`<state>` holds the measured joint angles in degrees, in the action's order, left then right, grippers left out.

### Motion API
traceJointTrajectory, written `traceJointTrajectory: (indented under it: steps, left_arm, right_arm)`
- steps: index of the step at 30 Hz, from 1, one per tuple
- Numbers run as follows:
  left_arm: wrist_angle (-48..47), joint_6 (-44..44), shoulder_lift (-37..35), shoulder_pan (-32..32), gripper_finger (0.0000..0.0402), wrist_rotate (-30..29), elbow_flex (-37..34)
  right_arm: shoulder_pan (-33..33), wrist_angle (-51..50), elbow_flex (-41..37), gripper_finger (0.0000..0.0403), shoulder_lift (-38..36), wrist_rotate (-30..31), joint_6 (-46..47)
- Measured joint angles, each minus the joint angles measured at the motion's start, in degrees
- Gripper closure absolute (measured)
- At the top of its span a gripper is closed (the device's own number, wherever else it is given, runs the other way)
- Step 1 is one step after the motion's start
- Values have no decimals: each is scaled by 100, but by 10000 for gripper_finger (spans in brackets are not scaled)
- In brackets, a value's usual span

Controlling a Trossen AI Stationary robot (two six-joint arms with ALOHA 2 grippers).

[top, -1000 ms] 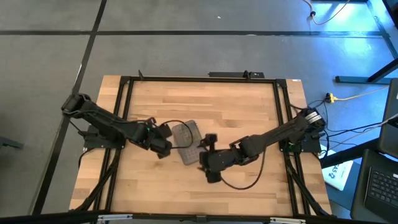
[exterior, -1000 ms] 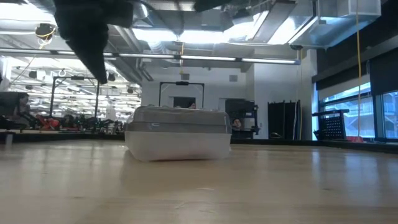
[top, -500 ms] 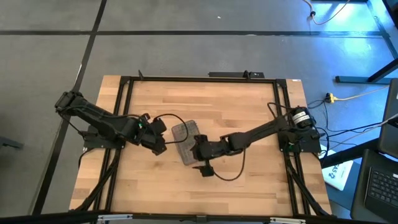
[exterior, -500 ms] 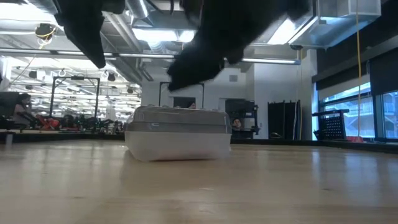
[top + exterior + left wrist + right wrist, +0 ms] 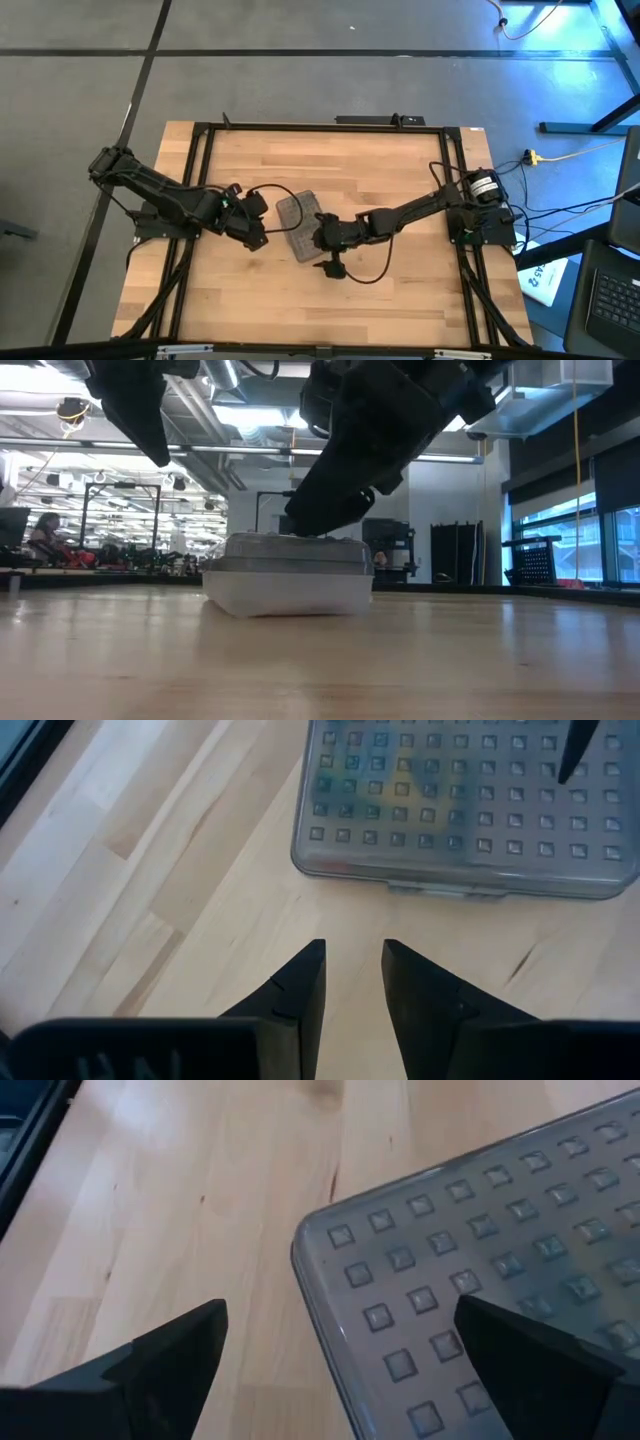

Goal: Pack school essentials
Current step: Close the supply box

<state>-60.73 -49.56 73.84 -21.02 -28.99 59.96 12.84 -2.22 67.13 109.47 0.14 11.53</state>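
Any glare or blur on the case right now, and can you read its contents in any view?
High view: even light, the case small, contents unreadable. Low view: bright ceiling lights behind, the right gripper a dark silhouette over the lid. Left wrist view: sharp; faint colours show through the dotted lid. Right wrist view: the near fingers are blurred, the lid sharper.

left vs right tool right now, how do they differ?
The left tool has its jaws narrowly apart; the right tool has them spread wide. The left tool hangs over bare table beside the closed clear case; the right tool sits at the case's lid corner, one finger over it. Both grip nothing.
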Motion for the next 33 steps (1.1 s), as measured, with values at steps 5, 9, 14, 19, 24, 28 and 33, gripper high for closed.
traceJointTrajectory:
  steps: [5, 9, 14, 19, 24, 28, 33]
  left_arm:
    - [4, 0, 0, 0, 305, -1, 0]
    - [18, 0, 0, 0, 305, 0, 0]
    - [25, 0, 0, 0, 305, 0, 0]
    - [35, 0, 0, 0, 305, 0, 0]
    - [39, 0, 0, 0, 305, 0, 0]
    - [42, 0, 0, 0, 305, 2, 0]
    - [42, 0, 0, 0, 305, 4, 0]
  right_arm:
    - [3, -273, 0, 6, -94, 107, 154]
    - [7, -561, -6, 6, -153, 596, 251]
    - [4, -1001, 0, 6, -177, 1307, 498]
    - [3, -1324, -7, 6, -177, 1924, 675]
    - [2, -1501, -27, 6, -157, 2569, 812]
    - [2, -1766, -26, 6, -155, 2936, 1061]
    - [2, -2228, -28, 6, -151, 3273, 1252]
